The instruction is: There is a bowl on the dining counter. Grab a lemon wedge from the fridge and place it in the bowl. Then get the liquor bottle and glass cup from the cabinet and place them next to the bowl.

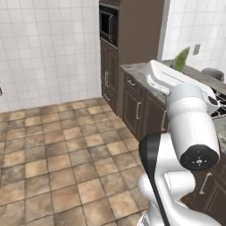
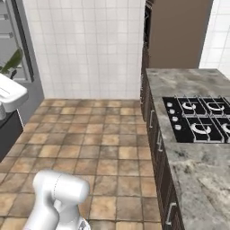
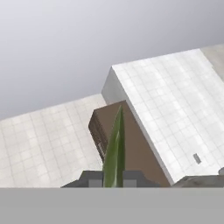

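My gripper is shut on the lemon wedge, a thin yellowish-green sliver that sticks up between the two dark finger tips. In the left base view the lemon wedge juts from the white hand above the marble top at the right. In the right base view the lemon wedge rises over the hand at the far left. Behind it there is a grey steel front, apparently the fridge. The bowl, liquor bottle, glass cup and cabinet are out of view.
A marble top with a black gas hob runs along the right over brown drawer units. A tall brown column with a built-in oven stands at its far end. Brown floor tiles spread to the white tiled wall.
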Robot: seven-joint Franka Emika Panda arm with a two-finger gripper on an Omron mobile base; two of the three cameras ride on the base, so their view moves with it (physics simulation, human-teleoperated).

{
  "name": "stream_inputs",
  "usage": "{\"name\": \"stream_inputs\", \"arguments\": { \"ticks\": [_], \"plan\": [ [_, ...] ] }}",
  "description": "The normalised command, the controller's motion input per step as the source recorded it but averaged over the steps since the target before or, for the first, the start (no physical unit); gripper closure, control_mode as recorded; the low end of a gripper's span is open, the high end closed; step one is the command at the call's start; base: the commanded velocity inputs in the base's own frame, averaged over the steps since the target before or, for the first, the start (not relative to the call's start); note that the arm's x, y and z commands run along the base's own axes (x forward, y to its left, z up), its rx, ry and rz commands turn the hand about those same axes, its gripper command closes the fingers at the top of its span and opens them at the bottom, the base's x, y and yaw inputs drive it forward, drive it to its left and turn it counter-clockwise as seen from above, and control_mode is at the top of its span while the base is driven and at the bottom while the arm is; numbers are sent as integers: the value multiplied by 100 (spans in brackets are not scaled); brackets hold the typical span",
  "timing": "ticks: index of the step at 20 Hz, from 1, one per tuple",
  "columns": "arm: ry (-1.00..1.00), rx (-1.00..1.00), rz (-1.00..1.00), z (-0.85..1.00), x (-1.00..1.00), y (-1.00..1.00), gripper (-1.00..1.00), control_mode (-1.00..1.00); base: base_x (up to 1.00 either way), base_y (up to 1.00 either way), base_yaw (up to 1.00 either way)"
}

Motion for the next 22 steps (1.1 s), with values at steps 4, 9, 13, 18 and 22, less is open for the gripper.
{"name": "stream_inputs", "arguments": {
  "ticks": [4, 9, 13, 18, 22],
  "plan": [
    [0, 0, 0, 0, 0, 0, 100, 100, -100, -1, -20],
    [0, 0, 0, 0, 0, 0, 100, 100, -100, -9, -18],
    [0, 0, 0, 0, 0, 0, 100, 100, -100, -62, -6],
    [0, 0, 0, 0, 0, 0, 100, 100, -86, -88, 0],
    [0, 0, 0, 0, 0, 0, 100, 100, -20, -100, 7]
  ]
}}
